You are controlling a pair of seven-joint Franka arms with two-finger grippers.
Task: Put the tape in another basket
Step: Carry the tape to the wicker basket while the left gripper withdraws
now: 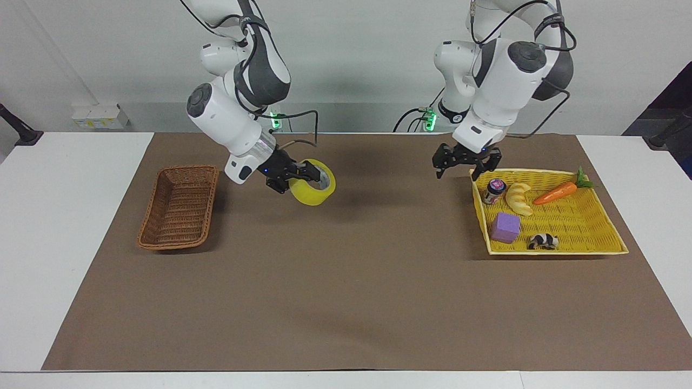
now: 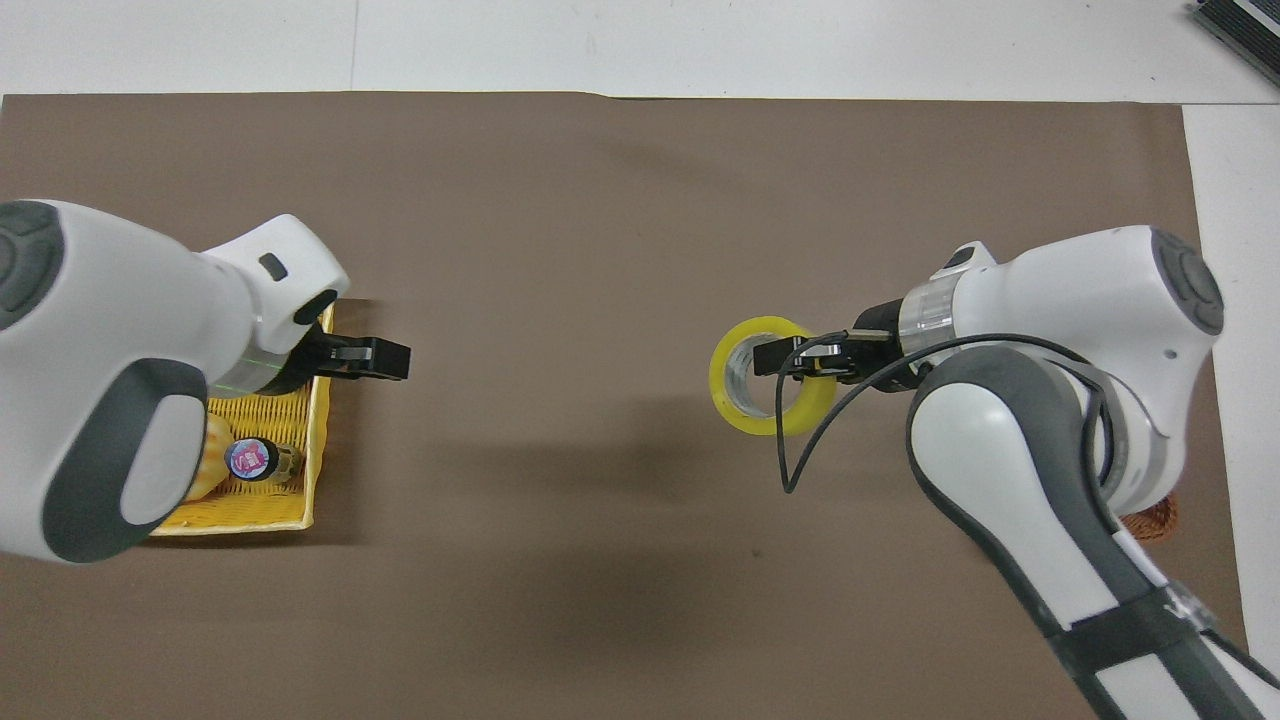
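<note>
The yellow tape roll hangs in the air over the brown mat, gripped by its wall in my right gripper. It also shows in the overhead view, with my right gripper reaching into its core. The brown wicker basket sits toward the right arm's end of the table, beside the held tape. In the overhead view the right arm hides all but a corner of the basket. My left gripper is open and empty, above the edge of the yellow tray; it also shows in the overhead view.
The flat yellow woven tray at the left arm's end holds a carrot, a croissant toy, a small jar, a purple block and a black-and-white toy. A brown mat covers the table.
</note>
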